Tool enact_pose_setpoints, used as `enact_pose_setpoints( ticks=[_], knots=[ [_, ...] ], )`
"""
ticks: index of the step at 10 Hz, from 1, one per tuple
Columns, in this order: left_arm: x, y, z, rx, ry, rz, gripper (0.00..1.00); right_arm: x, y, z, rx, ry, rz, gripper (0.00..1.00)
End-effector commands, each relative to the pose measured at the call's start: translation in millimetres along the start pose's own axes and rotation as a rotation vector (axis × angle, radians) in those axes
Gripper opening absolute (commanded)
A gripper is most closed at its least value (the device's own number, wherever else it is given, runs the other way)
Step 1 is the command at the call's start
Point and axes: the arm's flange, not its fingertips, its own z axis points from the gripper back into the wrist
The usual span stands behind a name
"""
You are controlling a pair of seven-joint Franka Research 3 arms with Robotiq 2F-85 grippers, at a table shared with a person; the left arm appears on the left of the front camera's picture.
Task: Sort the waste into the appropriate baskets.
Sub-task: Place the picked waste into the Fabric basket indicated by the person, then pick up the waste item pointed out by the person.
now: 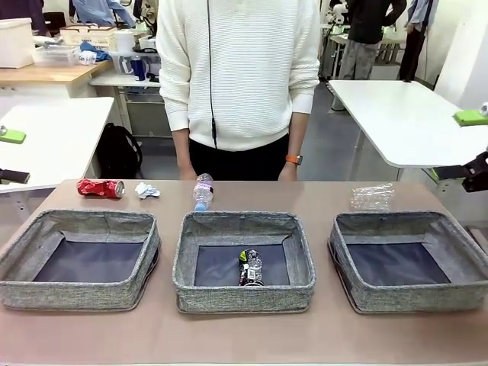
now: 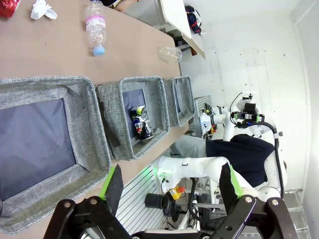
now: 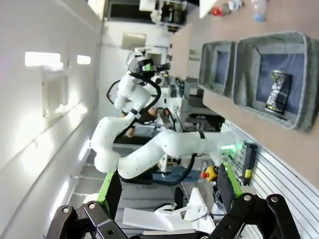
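Inside the middle basket (image 1: 244, 294) lies a can (image 1: 250, 268), left claw (image 2: 172, 174) and right claw (image 3: 168, 177) apart

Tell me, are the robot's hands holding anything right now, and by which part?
Nothing is held. The left hand and the right hand are both open, with nothing between their fingers.

left wrist view: red can (image 2: 7, 7) cropped by the top left corner, nearest basket (image 2: 94, 147) by the left edge. right wrist view: clear bottle (image 3: 258, 10) cropped by the top edge; print on the dark can (image 3: 277, 92) too small to read.
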Motion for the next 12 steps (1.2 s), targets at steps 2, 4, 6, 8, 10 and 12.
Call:
enact_pose_setpoints(
  ticks=[2,4,6,8,10,12],
  knots=[
    [-0.2,-0.5,-1.3,-0.019,-0.008,-0.022,1.0,-1.1,2.4,4.1,-0.002,0.005,-0.015,1.0],
    [-0.2,-0.5,-1.3,-0.019,-0.008,-0.022,1.0,-1.1,2.4,4.1,-0.002,0.005,-0.015,1.0],
    [-0.2,-0.5,-1.3,-0.019,-0.008,-0.022,1.0,-1.1,2.4,4.1,-0.002,0.005,-0.015,1.0],
    [-0.2,-0.5,-1.3,-0.019,-0.008,-0.022,1.0,-1.1,2.4,4.1,-0.002,0.005,-0.015,1.0],
    [-0.2,-0.5,-1.3,-0.019,-0.008,-0.022,1.0,-1.1,2.4,4.1,-0.002,0.005,-0.015,1.0],
    [-0.2,-0.5,-1.3,-0.019,-0.008,-0.022,1.0,-1.1,2.4,4.1,-0.002,0.005,-0.015,1.0]
  ],
)
